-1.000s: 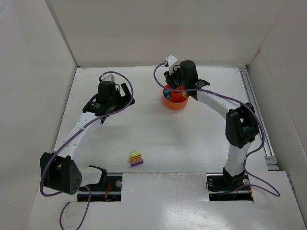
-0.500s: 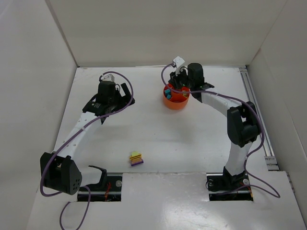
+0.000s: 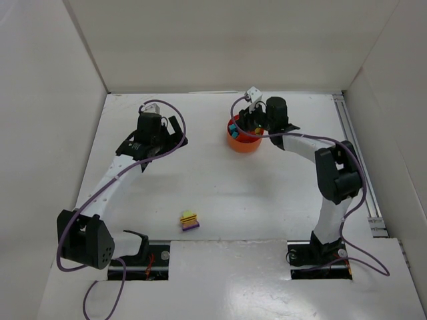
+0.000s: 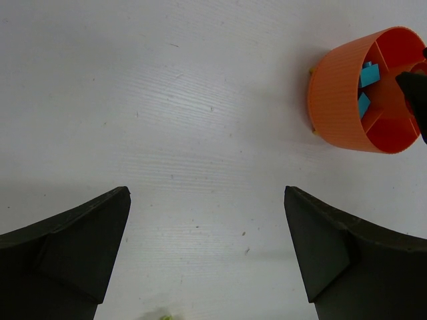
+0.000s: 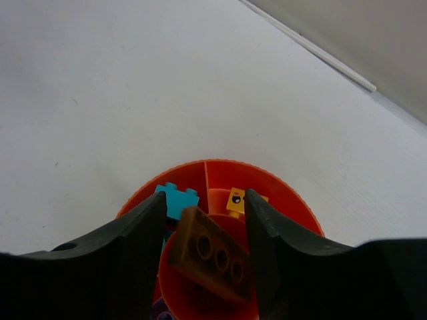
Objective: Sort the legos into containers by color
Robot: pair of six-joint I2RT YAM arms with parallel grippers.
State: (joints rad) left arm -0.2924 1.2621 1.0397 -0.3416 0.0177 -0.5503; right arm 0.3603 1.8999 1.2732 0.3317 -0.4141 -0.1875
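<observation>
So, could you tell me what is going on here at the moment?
The right gripper is over the orange dish with a brown brick tilted between its fingers; whether it grips the brick, I cannot tell. In the dish, teal bricks and a yellow brick lie in separate sections. The left gripper hangs open, holding nothing. A yellow and purple stack waits unsorted.

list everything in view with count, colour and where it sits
dish: one, orange, divided, far part of the table
teal bricks: at least two, inside the dish
yellow brick: one, in a far section of the dish
brown brick: one, tilted between the right gripper's fingers over the dish; gripped or not, cannot tell
brick stack: one, yellow and purple layers, near the arm bases
table: one, white
left gripper: black, open, over bare table
right gripper: black, over the dish
</observation>
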